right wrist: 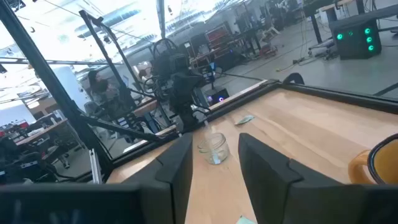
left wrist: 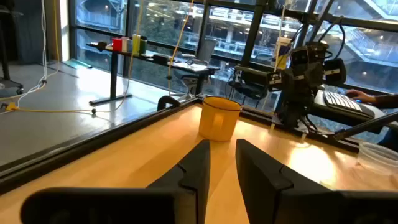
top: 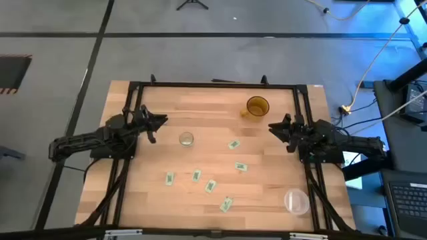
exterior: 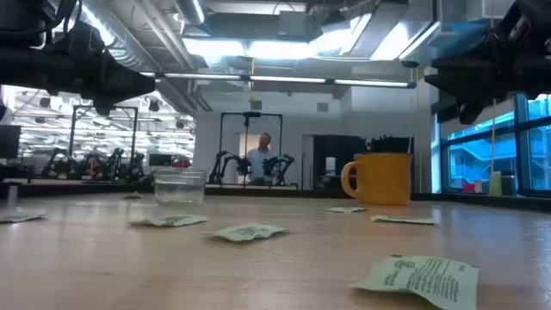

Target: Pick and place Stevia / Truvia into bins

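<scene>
Low view: green print on Stevia packets (exterior: 422,277) unreadable; both grippers' jaws parted, empty.

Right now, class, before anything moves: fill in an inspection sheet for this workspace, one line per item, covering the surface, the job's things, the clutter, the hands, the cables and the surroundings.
Surface: wooden table in a black frame, bare between items.
Job's things: six Stevia packets lying flat, scattered across the table's middle; small glass cup upright, nothing seen inside.
Clutter: amber mug at the far edge; clear plastic container near the right front corner.
Hands: left hand held above the table's left side, fingers apart, empty; right hand above the right side, open, empty.
Cables: yellow cable on the floor beyond the right side.
Surroundings: a person stands far behind the table in the low view.
</scene>
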